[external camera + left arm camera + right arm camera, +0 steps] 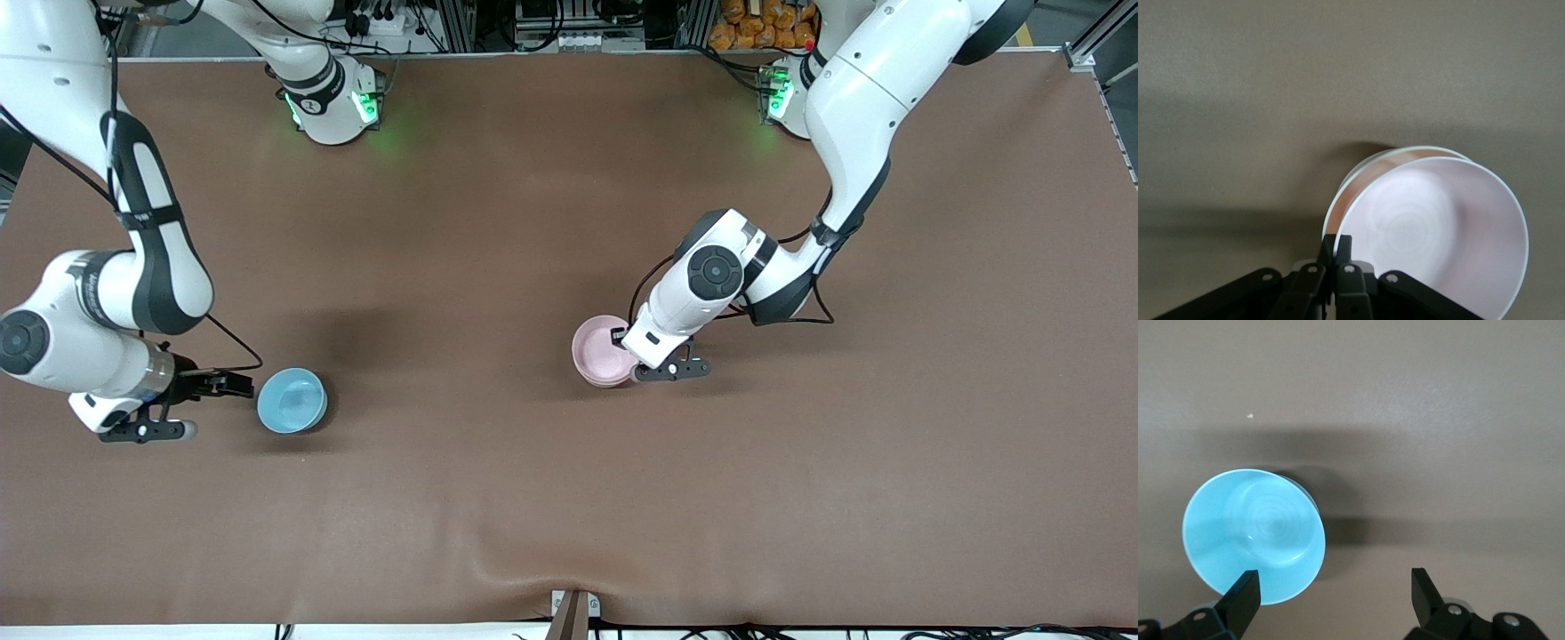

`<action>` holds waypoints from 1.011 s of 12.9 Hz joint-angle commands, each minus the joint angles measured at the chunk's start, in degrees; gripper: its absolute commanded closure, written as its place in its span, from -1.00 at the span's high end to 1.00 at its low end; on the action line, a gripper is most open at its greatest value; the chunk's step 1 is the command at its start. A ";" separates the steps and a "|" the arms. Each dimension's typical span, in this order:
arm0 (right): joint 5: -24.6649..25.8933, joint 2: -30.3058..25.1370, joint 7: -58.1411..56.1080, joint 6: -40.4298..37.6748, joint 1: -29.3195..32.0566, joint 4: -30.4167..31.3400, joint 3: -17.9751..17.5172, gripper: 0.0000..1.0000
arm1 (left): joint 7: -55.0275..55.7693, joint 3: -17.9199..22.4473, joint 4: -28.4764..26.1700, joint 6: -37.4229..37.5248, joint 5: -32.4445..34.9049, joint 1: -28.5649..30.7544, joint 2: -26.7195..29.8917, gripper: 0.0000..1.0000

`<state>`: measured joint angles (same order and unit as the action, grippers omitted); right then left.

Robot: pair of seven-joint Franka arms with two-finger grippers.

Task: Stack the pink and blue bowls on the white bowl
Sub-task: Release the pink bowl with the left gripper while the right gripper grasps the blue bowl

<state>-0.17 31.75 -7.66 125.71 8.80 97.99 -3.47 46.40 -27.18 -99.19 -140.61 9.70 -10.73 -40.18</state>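
The pale pink bowl (603,349) is near the table's middle. My left gripper (633,359) is shut on its rim on the side toward the left arm's end. In the left wrist view the fingers (1336,245) pinch the pink bowl's (1431,230) rim. The bowl sits tilted in the white bowl (1358,170), with a thin gap between the rims. The white bowl is almost hidden under it in the front view. The light blue bowl (292,400) stands alone toward the right arm's end. My right gripper (222,409) is open to one side of it, well above its rim (1255,543).
The brown table cloth (569,498) has a raised wrinkle near its edge closest to the front camera. Cables trail from both wrists. The arm bases stand along the table's edge farthest from the front camera.
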 commanded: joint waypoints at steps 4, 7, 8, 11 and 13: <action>-1.06 5.08 0.81 -0.47 -0.54 -3.69 -0.84 1.00 | 7.74 0.55 3.47 5.06 1.91 0.09 4.91 1.00; -1.32 5.26 1.69 2.77 -0.45 -1.94 -0.93 1.00 | 7.48 0.55 9.43 22.78 1.82 1.67 12.38 1.00; -1.59 5.34 1.69 4.53 -0.45 -0.88 -0.93 0.97 | 7.39 0.55 10.67 27.36 1.56 2.38 14.67 1.00; -1.85 5.34 1.69 5.60 -0.45 -0.26 -0.93 0.39 | 3.02 0.03 10.95 34.42 0.94 8.52 21.26 1.00; -1.77 5.78 1.69 5.77 -0.45 -0.26 -0.93 0.21 | -2.43 0.03 10.95 37.33 0.50 12.82 24.87 1.00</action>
<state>-1.09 37.04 -6.22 130.42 8.19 97.52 -4.15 47.71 -26.64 -87.27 -105.45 10.07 -1.64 -18.37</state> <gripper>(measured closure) 0.348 0.000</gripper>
